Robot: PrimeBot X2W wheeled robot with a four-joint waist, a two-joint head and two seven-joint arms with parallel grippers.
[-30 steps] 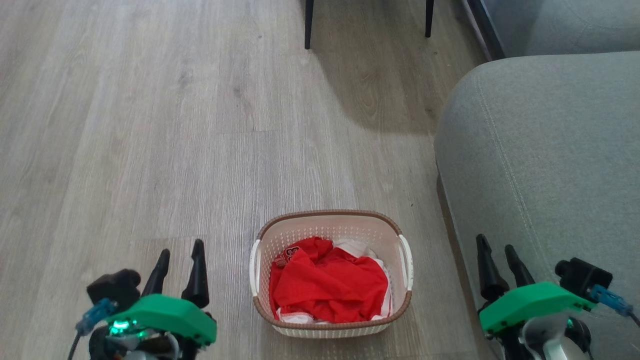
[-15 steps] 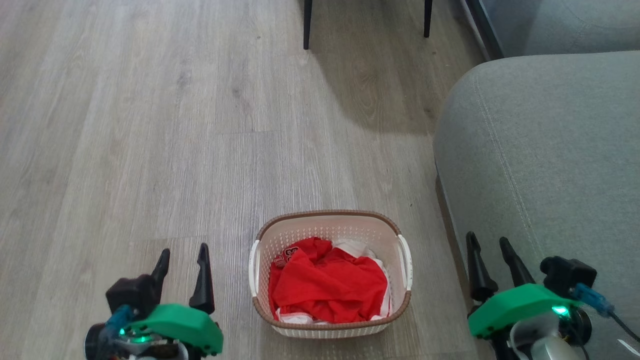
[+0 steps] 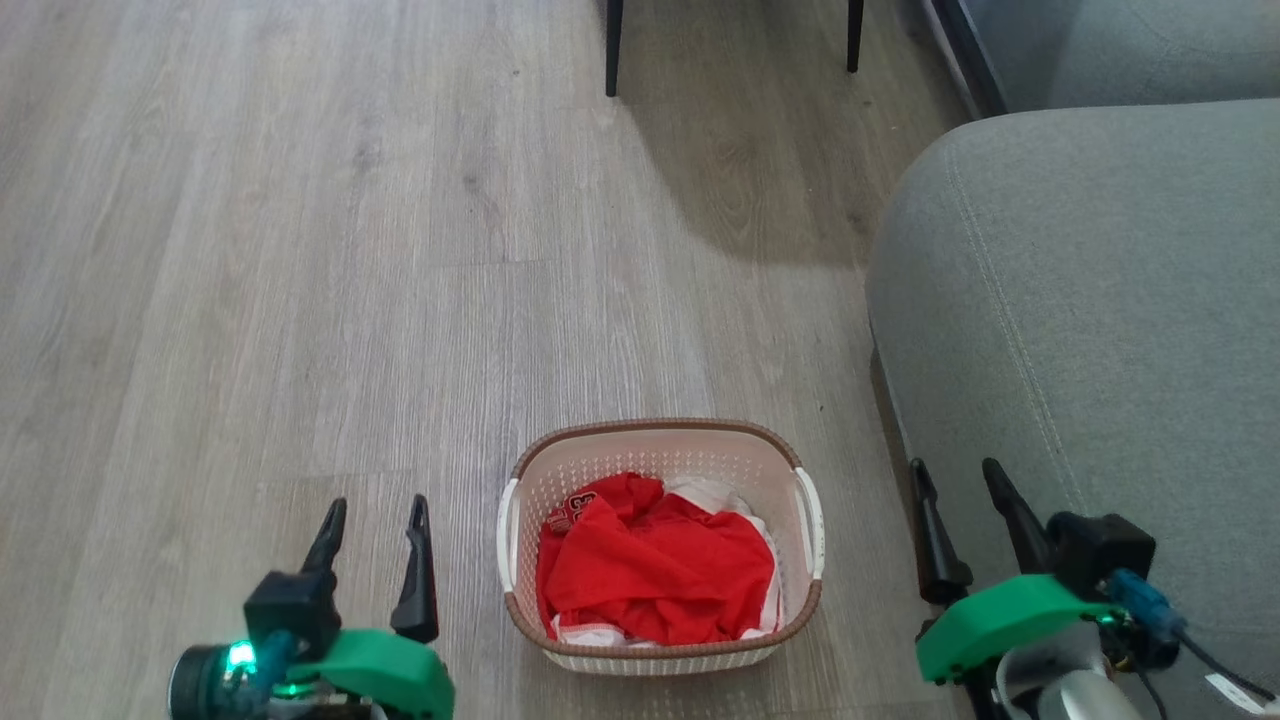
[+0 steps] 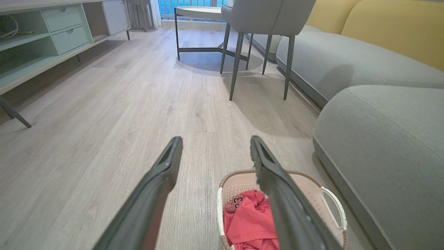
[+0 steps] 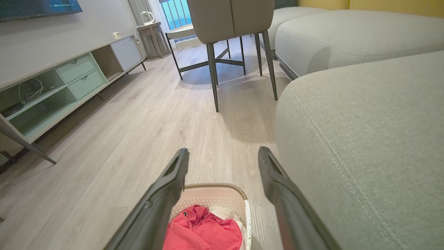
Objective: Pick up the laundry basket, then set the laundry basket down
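With nothing yet lifted, a small cream-white perforated plastic laundry basket (image 3: pixel 655 428) with a brown woven-look rim stands on the pale wood-look plank floor (image 3: pixel 300 250), close to the base of a grey fabric sofa (image 3: pixel 1080 300), as seen from the robot's head. Crumpled red and white clothes (image 3: pixel 650 570) lie in its bottom. The left gripper (image 3: pixel 377 508) hangs just beside one of the basket's white side handles (image 3: pixel 507 535), and the right gripper (image 3: pixel 952 470) hangs near the opposite one, along the sofa's edge. The placing looks meant to let each arm take one side so the load rises level. Both pairs of long dark fingers are spread wide, holding nothing and touching nothing. From the left wrist, the left gripper (image 4: pixel 215 140) points across the floor toward a grey chair on thin dark legs (image 4: pixel 267 14), its fingers parted and bare. The laundry basket (image 4: pixel 239 184) sits low and to the right, partly behind one finger and apparently apart from it. From the right wrist, the right gripper (image 5: pixel 223 152), likewise splayed and empty, frames the far rim of the laundry basket (image 5: pixel 215 186) at the bottom edge, with the sofa alongside on the right. The pick-up appears not to have begun; the likely next move is inward and down to the handles.
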